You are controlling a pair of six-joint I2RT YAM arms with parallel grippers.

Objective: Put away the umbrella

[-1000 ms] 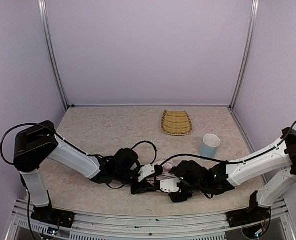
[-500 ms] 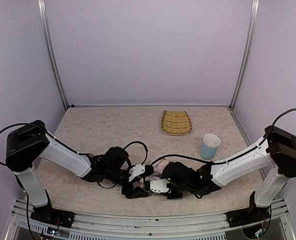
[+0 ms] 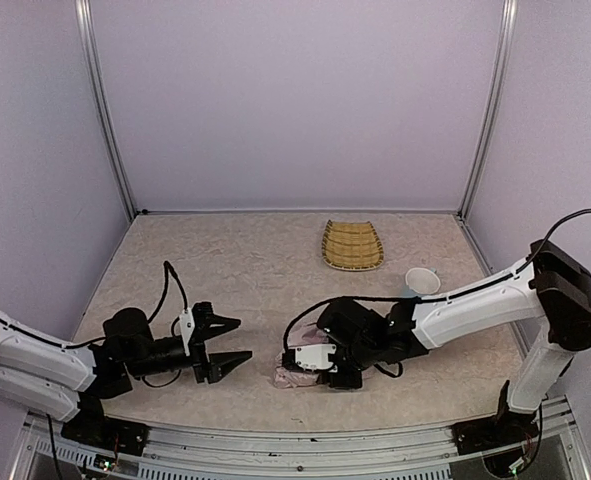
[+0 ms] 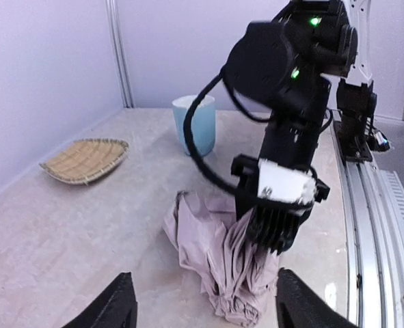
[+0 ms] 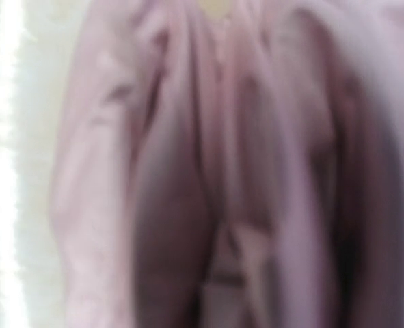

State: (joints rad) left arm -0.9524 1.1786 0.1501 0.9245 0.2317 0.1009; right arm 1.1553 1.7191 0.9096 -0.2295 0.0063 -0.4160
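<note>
Your right tool [image 4: 270, 239] is pinched on the crumpled umbrella [image 4: 212, 253] on the bench [image 3: 235, 260], near side. Your left tool [image 3: 240, 339], spread wide and empty, sits apart to its left.

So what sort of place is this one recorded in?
Probably a robot lab test cell: plain lilac wall panels in silver metal framing enclose a beige speckled tabletop holding props like a woven yellow tray.
</note>
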